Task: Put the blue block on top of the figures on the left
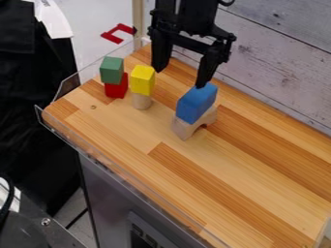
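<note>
Blue block (196,103) on the arch (184,128), open gripper (180,76) above

The blue block rests on top of the wooden arch, right of the two stacks as the camera sees them. The gripper hangs down from the top edge of the view, its fingers spread wide with nothing held between them. One fingertip is right at the blue block's upper end; whether it touches, I cannot tell. The other is near the yellow block (142,80).

That yellow block stands on a pale cylinder (142,101). Just beside it, farther left, the green block (112,70) sits on the red block (116,88). All are on the striped wooden table (246,160), with a plank wall (278,58) behind.
</note>
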`<state>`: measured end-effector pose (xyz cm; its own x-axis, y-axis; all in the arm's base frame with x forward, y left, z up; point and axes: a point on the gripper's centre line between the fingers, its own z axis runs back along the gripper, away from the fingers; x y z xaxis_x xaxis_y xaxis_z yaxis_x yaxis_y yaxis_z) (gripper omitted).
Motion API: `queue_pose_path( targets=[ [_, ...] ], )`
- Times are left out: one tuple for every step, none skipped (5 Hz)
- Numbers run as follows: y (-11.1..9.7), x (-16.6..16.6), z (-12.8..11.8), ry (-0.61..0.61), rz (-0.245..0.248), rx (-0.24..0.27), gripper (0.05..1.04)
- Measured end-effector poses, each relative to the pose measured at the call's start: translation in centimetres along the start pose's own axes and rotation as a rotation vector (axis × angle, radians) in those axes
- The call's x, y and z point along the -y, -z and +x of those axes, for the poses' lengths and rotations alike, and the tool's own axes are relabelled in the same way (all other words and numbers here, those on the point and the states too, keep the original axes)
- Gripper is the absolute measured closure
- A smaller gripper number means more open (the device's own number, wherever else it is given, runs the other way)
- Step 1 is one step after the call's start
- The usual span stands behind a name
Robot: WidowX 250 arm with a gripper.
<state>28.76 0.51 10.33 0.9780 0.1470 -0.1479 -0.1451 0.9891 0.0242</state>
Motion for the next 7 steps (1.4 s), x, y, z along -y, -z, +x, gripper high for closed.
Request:
queue_pose_path(
  targets=[
    [0.9, 0.0, -0.1, -0.001, 0.002, -0.034, 0.083],
    [1.2, 0.4, 0.1, 0.056, -0.024, -0.032, 0.083],
    [1.4, 0.4, 0.3, 0.074, -0.050, -0.029, 0.083],
    [1.3, 0.4, 0.3, 0.079, -0.051, -0.027, 0.083],
    [1.8, 0.4, 0.9, 0.068, -0.051, -0.035, 0.083],
    [2.4, 0.4, 1.4, 0.065, -0.045, -0.051, 0.083],
    [2.9, 0.4, 1.9, 0.065, -0.044, -0.060, 0.083]
  ],
)
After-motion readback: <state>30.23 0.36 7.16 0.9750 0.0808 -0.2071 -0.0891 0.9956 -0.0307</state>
